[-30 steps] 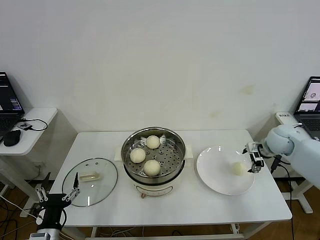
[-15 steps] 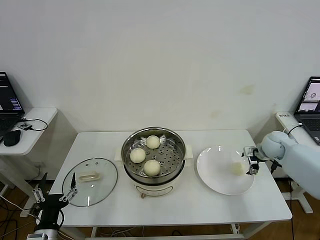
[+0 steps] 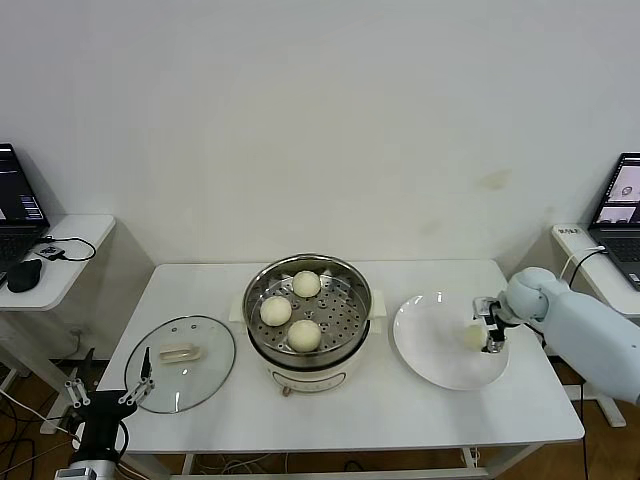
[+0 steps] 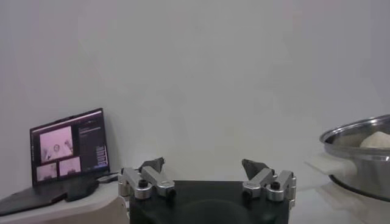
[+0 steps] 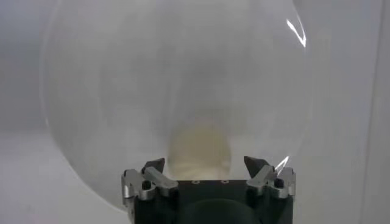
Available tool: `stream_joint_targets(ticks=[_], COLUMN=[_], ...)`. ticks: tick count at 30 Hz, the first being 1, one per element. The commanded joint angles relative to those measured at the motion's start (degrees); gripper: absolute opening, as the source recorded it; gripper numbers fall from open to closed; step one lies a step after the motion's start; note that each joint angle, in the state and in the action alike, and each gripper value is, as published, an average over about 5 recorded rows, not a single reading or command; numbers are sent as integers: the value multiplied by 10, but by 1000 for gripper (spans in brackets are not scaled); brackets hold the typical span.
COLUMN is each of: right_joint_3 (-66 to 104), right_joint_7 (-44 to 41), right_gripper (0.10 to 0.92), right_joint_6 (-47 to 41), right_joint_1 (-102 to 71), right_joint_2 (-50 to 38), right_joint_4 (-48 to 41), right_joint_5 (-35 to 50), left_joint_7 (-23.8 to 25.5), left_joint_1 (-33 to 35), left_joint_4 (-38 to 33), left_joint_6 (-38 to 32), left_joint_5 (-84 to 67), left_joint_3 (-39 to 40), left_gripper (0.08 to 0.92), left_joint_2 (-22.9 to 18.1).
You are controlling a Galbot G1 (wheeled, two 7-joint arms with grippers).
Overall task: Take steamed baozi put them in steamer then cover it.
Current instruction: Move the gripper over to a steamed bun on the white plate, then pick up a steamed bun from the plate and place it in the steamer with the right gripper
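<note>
Three steamed baozi already sit on the perforated tray inside the steamer, which stands at the middle of the white worktop, well away from the right claw toward the robot's left. One last bun remains on the flat white plate, and the right claw is down at it, its two fingers standing apart on either side of the bun; from the wrist camera the bun lies right between the fingertips, yet whether they touch it cannot be told, so the claw reads as open and about to grip. By this look, the task is roughly three quarters through the loading: this fourth bun needs lifting and carrying across to the steamer. After that the cover, a clear glass lid lying flat on the worktop beyond the steamer from the right claw, must go on top. Nearest that lid, the left claw waits raised at the worktop's near edge, fingers spread wide and holding nothing.
</note>
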Motion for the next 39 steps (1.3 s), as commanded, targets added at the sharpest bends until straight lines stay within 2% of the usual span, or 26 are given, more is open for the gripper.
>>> stream_joint_targets(ticks=[1,8,19,28,39], right_joint_3=[5,4,-25,-168,-311], right_joint_7=[-4,-11,-33,-37,-5], right_gripper=[741,638,611,611,611], right_joint_6=[0,-3,-21,-62,-148], right_joint_1=[-5,-1,57,266,464], right_joint_2=[10,-3,-46,-61,44], right_joint_4=[-9,5,73,145,215], right_joint_5=[-7,-4,44,135,325], left_joint_7=[0,0,-1,1,0], left_joint_1=[0,2,-1,-10,-17], left_joint_4=[0,-1,1,-8,0], left_joint_6=[0,-1,-2,6,5], left_joint_5=[0,0,-1,1,1], left_joint_3=[0,-1,3,10,13], left_gripper=[823,823,823,823,823], left_joint_2=[0,1,6,5,9])
